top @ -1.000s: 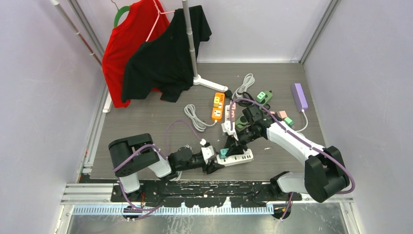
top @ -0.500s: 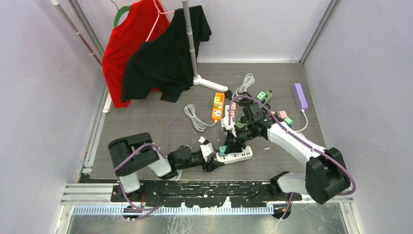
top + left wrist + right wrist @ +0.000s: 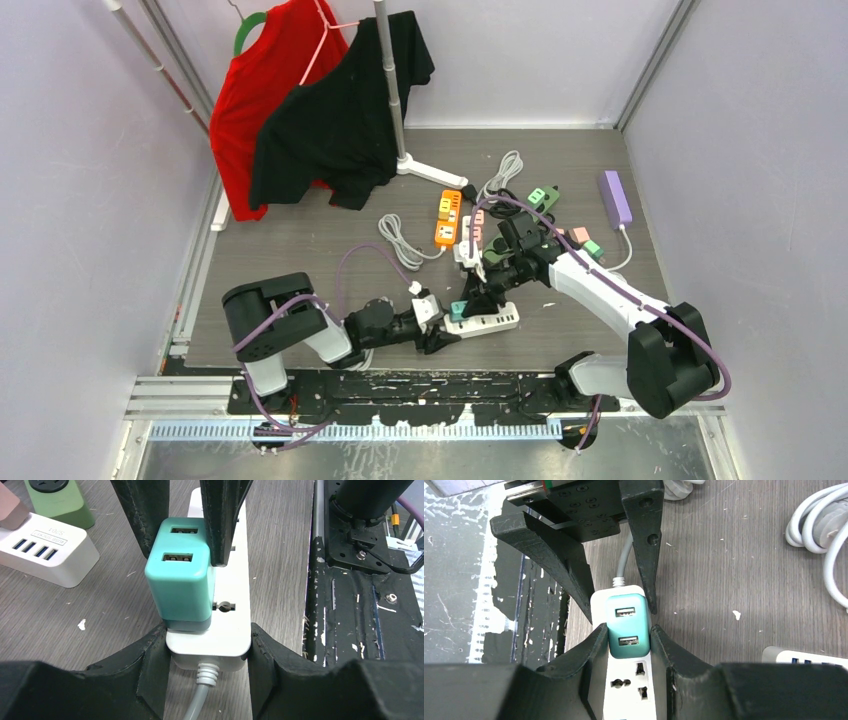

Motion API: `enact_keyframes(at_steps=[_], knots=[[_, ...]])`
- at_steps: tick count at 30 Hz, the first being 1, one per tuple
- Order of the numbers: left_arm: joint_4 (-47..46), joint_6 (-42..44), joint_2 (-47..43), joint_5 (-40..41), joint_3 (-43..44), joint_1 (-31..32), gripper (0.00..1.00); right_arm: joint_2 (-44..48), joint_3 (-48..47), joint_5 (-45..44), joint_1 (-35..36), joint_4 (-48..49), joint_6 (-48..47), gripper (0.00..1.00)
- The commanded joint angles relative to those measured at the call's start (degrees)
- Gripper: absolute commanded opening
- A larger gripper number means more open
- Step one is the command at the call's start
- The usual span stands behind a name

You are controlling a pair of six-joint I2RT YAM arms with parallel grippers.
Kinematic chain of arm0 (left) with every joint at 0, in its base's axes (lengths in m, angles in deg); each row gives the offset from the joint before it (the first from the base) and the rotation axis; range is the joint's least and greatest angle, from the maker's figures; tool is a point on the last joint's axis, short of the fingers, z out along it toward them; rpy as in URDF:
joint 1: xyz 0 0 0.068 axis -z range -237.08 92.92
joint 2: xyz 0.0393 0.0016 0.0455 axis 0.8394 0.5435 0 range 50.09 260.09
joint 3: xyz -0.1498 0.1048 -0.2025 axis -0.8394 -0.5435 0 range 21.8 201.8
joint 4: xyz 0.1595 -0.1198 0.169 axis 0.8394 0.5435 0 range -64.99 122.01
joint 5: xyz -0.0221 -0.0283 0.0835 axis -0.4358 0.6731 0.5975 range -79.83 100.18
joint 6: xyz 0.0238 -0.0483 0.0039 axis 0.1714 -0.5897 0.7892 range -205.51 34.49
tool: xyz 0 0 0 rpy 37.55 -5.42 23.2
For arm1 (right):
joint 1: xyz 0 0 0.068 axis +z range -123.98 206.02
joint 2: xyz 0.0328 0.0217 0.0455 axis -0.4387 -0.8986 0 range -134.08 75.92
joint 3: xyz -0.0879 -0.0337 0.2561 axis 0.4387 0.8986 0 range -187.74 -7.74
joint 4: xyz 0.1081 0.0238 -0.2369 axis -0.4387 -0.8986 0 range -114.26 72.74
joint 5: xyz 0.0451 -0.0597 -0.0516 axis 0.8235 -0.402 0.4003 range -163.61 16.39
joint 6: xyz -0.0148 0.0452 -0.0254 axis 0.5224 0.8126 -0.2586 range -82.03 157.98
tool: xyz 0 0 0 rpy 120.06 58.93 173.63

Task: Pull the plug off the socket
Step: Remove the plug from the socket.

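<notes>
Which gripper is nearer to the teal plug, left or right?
Right. The right gripper clamps the teal plug from both sides; the left gripper holds the white power strip at its cord end, just beside the plug.

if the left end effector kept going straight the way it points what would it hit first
Likely the white power strip: the left end effector straddles its cord end, with the teal plug just beyond, held by the right end effector.

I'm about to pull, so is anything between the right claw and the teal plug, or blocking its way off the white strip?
Nothing visible does. The right claw straddles the teal two-port USB plug, touching both sides; the left claw clamps the white plastic power strip. Above looks open.
</notes>
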Motion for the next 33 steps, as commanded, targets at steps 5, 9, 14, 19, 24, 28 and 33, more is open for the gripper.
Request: enact_keyframes(at_steps=[5,9,14,19,24,28,33], knots=[[5.2,1.35,1.48,1.67,-1.53,-0.03,0.0,1.97,-0.84,2.69,-0.08,1.62,0.84,0.01],[5.42,1.26,2.13,1.34,-0.83,-0.04,0.0,3.28,2.63,-0.01,1.21,14.31,12.16,0.01],[5.58,1.18,2.85,1.01,-0.37,-0.09,0.0,3.63,2.29,-3.11,1.25,17.28,16.8,0.01],[5.62,0.88,3.35,0.36,-0.3,-0.08,0.0,3.6,1.27,-5.22,0.97,16.65,17.42,0.01],[5.06,0.52,3.09,0.73,-1.35,-0.11,0.0,3.37,-1.38,-6.71,-1.1,11.17,14.88,0.01],[4.12,0.34,3.03,1.05,-2.46,0.0,0.0,4.27,-1.15,-3.94,-1.65,6.71,8.85,0.01],[3.97,-0.46,3.13,0.48,-2.12,-0.09,0.0,4.85,0.32,5.67,0.89,-0.31,-2.85,0.01]])
